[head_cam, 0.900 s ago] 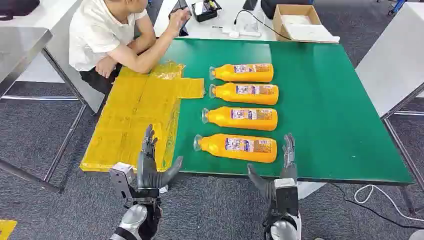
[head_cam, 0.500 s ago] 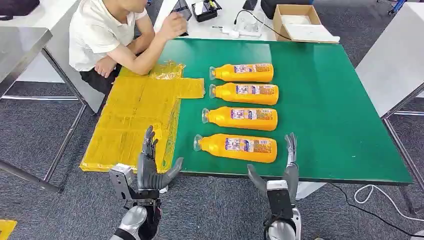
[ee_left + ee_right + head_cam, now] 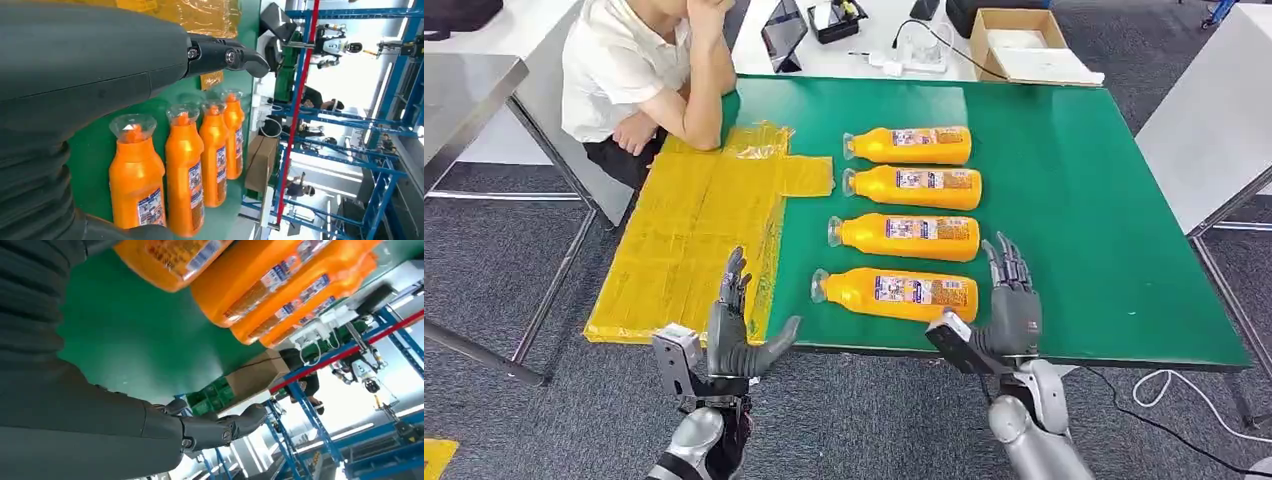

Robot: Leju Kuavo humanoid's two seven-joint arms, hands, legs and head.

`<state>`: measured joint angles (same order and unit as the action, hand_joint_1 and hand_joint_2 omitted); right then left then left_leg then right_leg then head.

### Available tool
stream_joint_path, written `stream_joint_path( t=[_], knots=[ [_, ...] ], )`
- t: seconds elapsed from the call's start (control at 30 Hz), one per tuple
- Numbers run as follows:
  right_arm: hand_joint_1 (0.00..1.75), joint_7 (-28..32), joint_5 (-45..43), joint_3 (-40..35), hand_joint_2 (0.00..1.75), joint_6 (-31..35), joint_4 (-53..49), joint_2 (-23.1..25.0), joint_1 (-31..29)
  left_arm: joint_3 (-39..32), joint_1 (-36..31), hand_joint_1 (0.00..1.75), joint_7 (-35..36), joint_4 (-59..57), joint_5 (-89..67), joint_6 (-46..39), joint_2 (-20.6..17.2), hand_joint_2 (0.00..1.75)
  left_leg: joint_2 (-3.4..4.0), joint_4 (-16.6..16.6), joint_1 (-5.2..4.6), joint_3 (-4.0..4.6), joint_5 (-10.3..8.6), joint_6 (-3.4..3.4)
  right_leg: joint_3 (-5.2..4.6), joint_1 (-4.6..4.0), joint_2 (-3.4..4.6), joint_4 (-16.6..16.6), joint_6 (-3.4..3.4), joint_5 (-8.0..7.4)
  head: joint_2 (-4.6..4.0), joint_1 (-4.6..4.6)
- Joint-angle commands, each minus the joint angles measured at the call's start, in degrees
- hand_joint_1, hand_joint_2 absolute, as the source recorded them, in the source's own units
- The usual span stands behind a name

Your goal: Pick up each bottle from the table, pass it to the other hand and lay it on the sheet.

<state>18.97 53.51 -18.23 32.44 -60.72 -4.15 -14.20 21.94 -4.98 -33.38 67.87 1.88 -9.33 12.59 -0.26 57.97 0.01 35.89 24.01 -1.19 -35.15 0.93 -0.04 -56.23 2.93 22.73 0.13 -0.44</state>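
A green table [image 3: 1104, 230] stands on grey carpeted floor [image 3: 514, 270], with a white table [image 3: 864, 50] behind it at the far side carrying a cardboard box [image 3: 1014, 40] and a tablet [image 3: 782, 33]. A person in a white shirt [image 3: 624, 70] sits at the far left, elbow on the table. A white cable [image 3: 1169, 395] lies on the floor at the near right.

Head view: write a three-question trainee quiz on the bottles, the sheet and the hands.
1. How many orange bottles lie on the green table?
2. True or false: a bottle already lies on the yellow sheet.
3. Which hand is nearer the base of the nearest bottle: A) left hand, B) right hand?

Key: 1. Four. 2. False. 3. B; both hands are open and hold nothing.
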Motion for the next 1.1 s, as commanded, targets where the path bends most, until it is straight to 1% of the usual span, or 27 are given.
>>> stream_joint_path(
  t=[0.03,0.07,0.1,0.13,0.17,0.2,0.27,0.3,0.33,0.37,0.4,0.57,0.63,0.7,0.73,0.77,0.8,0.87,0.9,0.93,1.0,1.03,1.1],
  knots=[
    [0.0,-1.6,2.5,-3.9,1.75,-0.9,9.0,-2.2,-5.2,1.2,-2.4,0.0,0.3,-4.2,0.0,0.6,-0.6,1.75,0.07,-0.1,0.02,-0.36,0.13,0.07,0.33,-0.03,0.05,0.1,-0.11,0.11,0.0,0.0],
    [0.0,-1.3,2.9,-4.8,1.75,-2.3,10.7,-2.2,-6.3,1.3,-2.7,0.0,0.3,-4.6,-0.1,0.8,-0.5,1.75,0.06,-0.1,0.01,-0.25,0.09,0.05,0.23,-0.02,0.04,0.1,-0.08,0.07,0.0,0.0],
    [0.0,-1.2,3.6,-5.6,1.75,-2.7,12.4,-1.9,-7.5,1.4,-3.0,0.0,0.3,-5.0,-0.1,0.9,-0.3,1.75,0.07,-0.1,0.02,-0.36,0.13,0.06,0.34,-0.03,0.05,0.1,-0.11,0.11,0.0,0.02],
    [0.0,-1.3,3.3,-5.8,1.75,-3.5,13.4,-1.3,-8.3,1.5,-3.2,0.0,0.3,-5.1,-0.1,1.0,-0.2,1.75,0.1,-0.1,0.0,-0.22,0.08,0.04,0.18,-0.01,0.08,0.0,-0.08,0.05,0.0,0.0],
    [0.0,-1.3,3.2,-6.6,1.75,-4.7,15.1,-0.8,-9.6,1.6,-3.6,0.0,0.3,-5.5,0.0,1.2,-0.2,1.75,0.15,0.0,0.02,-0.35,0.13,0.06,0.3,-0.03,0.13,0.0,-0.12,0.08,0.0,0.02],
    [0.0,-1.7,3.7,-7.6,1.75,-5.1,16.4,-0.2,-10.8,1.6,-3.9,0.0,0.3,-5.9,0.0,1.4,-0.1,1.75,0.13,0.0,0.01,-0.17,0.07,0.05,0.13,-0.01,0.11,0.0,-0.07,0.02,0.0,0.02],
    [0.0,-1.5,3.1,-9.3,1.75,-7.7,18.6,1.4,-12.9,1.9,-4.8,0.0,0.3,-6.8,0.0,1.8,0.2,1.75,0.29,0.0,0.04,-0.42,0.17,0.1,0.35,-0.05,0.26,0.0,-0.17,0.07,0.0,0.02],
    [0.0,-1.5,3.1,-10.3,1.75,-8.5,19.5,1.8,-13.5,2.0,-5.1,0.0,0.4,-7.1,0.2,2.2,0.4,1.75,0.25,0.0,0.04,-0.31,0.12,0.09,0.25,-0.04,0.22,0.0,-0.14,0.04,0.0,0.02],
    [0.0,-1.6,3.1,-10.4,1.75,-8.5,19.6,2.2,-13.4,2.1,-5.1,0.0,0.4,-7.1,0.2,2.2,0.4,1.75,0.2,0.0,0.02,-0.19,0.07,0.06,0.14,-0.02,0.18,0.0,-0.11,0.01,0.0,0.0],
    [0.0,-1.5,3.1,-11.0,1.75,-9.1,20.1,2.2,-13.6,2.1,-5.2,0.0,0.4,-7.2,0.2,2.3,0.4,1.75,0.23,0.0,0.04,-0.28,0.11,0.08,0.22,-0.04,0.21,0.0,-0.14,0.04,0.0,0.02],
    [0.0,-0.4,1.2,-11.2,1.75,-10.1,20.2,2.5,-13.0,2.3,-5.3,0.0,0.4,-7.5,0.2,2.5,0.4,1.75,0.15,0.0,0.03,-0.18,0.06,0.05,0.14,-0.03,0.14,0.0,-0.1,0.02,0.0,0.0],
    [0.0,3.0,-1.8,-12.7,1.75,-10.8,18.5,1.3,-11.1,2.5,-5.3,0.0,0.3,-8.2,0.5,2.9,0.7,1.75,0.05,-0.1,0.08,-0.7,0.23,0.12,0.69,-0.09,0.01,0.1,-0.23,0.24,0.0,0.02],
    [0.0,3.1,-1.9,-13.2,1.75,-11.4,18.2,0.7,-10.9,2.6,-5.4,0.0,0.2,-8.6,0.6,2.9,0.8,1.75,0.02,-0.1,0.03,-0.39,0.13,0.05,0.39,-0.04,0.01,0.1,-0.12,0.15,0.0,0.0],
    [0.0,2.9,-1.9,-13.5,1.75,-11.9,18.0,0.5,-11.0,2.6,-5.6,0.0,0.1,-8.9,0.6,2.9,0.9,1.75,-0.02,-0.1,0.05,-0.5,0.19,0.06,0.53,-0.06,-0.03,0.1,-0.14,0.2,0.0,0.02],
    [0.0,0.9,-1.8,-13.7,1.75,-12.1,18.2,0.2,-11.5,2.7,-5.7,0.0,-0.3,-9.1,0.8,3.0,1.0,1.75,-0.04,0.0,0.01,-0.23,0.07,0.04,0.24,-0.01,-0.04,0.0,-0.08,0.1,0.0,0.0],
    [0.0,-0.4,-1.9,-13.5,1.75,-12.0,18.6,0.5,-11.9,2.7,-5.7,0.0,-0.4,-9.0,0.8,2.9,1.0,1.75,-0.02,0.0,0.03,-0.42,0.16,0.06,0.43,-0.04,-0.03,0.0,-0.13,0.17,0.0,0.02],
    [0.0,-2.2,-2.2,-13.7,1.75,-13.9,19.7,0.6,-13.0,2.6,-5.6,0.0,-0.4,-8.6,0.9,2.8,0.9,1.75,0.03,0.0,0.04,-0.42,0.18,0.07,0.42,-0.04,0.01,0.0,-0.14,0.17,0.0,0.0],
    [0.0,-2.2,-2.2,-13.7,1.75,-14.0,19.7,0.6,-13.2,2.6,-5.6,0.0,-0.4,-8.6,0.9,2.8,0.9,1.75,0.01,0.0,-0.01,-0.12,0.05,0.04,0.11,0.0,0.01,0.0,-0.08,0.05,0.0,0.02],
    [0.0,-2.2,-2.2,-13.7,1.75,-14.0,19.7,0.6,-13.2,2.6,-5.6,0.0,-0.4,-8.6,0.9,2.8,0.9,1.75,0.03,0.0,0.0,-0.23,0.09,0.06,0.22,-0.01,0.02,0.0,-0.12,0.08,0.0,0.0],
    [0.0,-3.5,-2.3,-14.1,1.75,-15.7,20.9,0.7,-14.0,2.6,-5.4,0.0,-0.4,-8.3,0.9,2.8,0.8,1.75,0.07,0.0,0.02,-0.32,0.13,0.08,0.29,-0.03,0.05,0.0,-0.15,0.11,0.0,0.0],
    [0.0,-4.8,-1.3,-15.3,1.75,-17.0,21.8,0.5,-15.0,2.5,-5.4,0.0,-0.4,-8.3,0.9,2.8,0.7,1.75,0.08,0.0,0.0,-0.16,0.07,0.04,0.13,-0.01,0.07,0.0,-0.09,0.05,0.0,0.0],
    [0.0,-6.0,-1.6,-15.2,1.75,-17.9,22.6,0.7,-15.6,2.4,-5.4,0.0,-0.3,-8.3,0.9,2.8,0.7,1.75,0.13,0.0,0.0,-0.3,0.13,0.07,0.25,-0.01,0.12,0.0,-0.14,0.09,0.0,0.0],
    [0.0,-11.5,1.0,-16.5,1.75,-18.0,23.7,1.0,-16.9,2.0,-5.0,0.0,-0.1,-7.8,0.8,2.3,0.6,1.75,0.07,0.0,0.0,-0.23,0.08,0.05,0.19,0.0,0.05,0.0,-0.11,0.08,0.0,0.0]
  ],
)
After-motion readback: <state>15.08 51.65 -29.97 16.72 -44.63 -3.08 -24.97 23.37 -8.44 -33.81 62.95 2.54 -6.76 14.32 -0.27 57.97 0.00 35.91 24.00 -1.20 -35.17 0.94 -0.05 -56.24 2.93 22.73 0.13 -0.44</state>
